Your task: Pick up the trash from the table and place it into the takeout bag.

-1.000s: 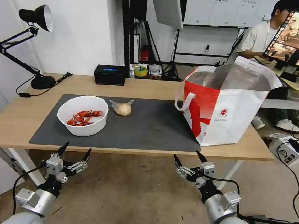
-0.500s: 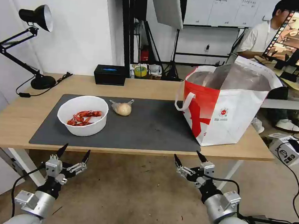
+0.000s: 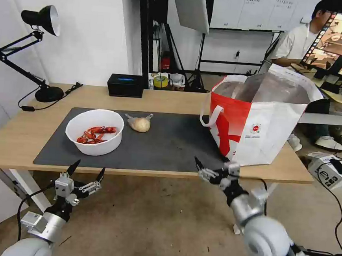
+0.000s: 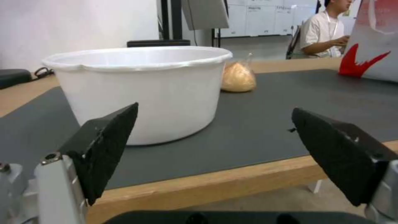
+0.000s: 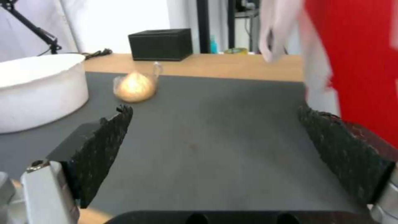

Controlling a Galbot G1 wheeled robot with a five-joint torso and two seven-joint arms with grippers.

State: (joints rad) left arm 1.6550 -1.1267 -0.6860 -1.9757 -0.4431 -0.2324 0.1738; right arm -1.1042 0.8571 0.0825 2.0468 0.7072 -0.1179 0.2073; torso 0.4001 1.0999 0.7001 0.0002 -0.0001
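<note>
Bright, even indoor light; soft faint shadows under white bowl. Motion-blurred right arm in head view. Soft, hazy right wrist view, blurred takeout bag.

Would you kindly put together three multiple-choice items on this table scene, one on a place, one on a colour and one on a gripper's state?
1. Where does the small clear bag with tan lump lie?
A. inside the takeout bag
B. on the dark grey mat, between bowl and takeout bag
C. on the floor

2. What colour is the bowl holding the crayfish shells?
A. white
B. black
C. red

3. How is the right gripper?
A. shut on the bowl
B. shut on a tissue
C. open and holding nothing

Answers: 1 B, it sits on the mat beside the bowl, left of the takeout bag. 2 A, the wall and rim are white. 3 C, its fingers stand apart above the mat's near edge.
</note>
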